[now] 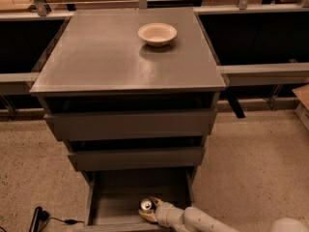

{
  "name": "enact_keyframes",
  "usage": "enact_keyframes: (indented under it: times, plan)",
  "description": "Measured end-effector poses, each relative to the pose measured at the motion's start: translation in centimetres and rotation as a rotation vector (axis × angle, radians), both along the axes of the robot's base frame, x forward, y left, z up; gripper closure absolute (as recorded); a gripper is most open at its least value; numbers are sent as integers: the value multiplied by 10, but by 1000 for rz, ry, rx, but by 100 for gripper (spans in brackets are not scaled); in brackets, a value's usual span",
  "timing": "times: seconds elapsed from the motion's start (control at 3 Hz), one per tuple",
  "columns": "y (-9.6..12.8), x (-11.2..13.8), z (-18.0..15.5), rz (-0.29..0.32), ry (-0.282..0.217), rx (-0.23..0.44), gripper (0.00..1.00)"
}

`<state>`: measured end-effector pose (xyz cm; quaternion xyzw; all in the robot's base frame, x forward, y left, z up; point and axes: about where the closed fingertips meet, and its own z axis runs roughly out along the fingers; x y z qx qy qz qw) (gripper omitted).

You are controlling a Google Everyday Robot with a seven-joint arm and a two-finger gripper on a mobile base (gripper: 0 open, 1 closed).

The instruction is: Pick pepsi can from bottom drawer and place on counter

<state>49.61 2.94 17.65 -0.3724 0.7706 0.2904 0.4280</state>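
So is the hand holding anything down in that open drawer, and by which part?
Yes, the pepsi can, by its side. The hand is in the bottom drawer, right against the pepsi can near the drawer's front, at the can's side; the grip is closed around the can.

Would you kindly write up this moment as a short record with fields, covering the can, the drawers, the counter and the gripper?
pepsi can: inside the bottom drawer, near its front, silver top showing
bottom drawer: pulled open, further out than the two upper drawers
counter: carries a cream bowl towards the back
gripper: low inside the bottom drawer, right at the can
task status: can not yet on the counter
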Motion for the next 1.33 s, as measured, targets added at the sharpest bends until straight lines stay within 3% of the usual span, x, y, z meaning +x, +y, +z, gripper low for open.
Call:
enact_keyframes:
  times: [0.33, 0.67, 1.0, 1.33]
  plan:
    - [-1, 6, 11, -9, -16, 4, 100]
    - [-12, 18, 47, -45, -56, 18, 100]
    - [-29, 22, 107, -71, -88, 82, 100]
    - [-46, 17, 174, -19, -54, 151, 100]
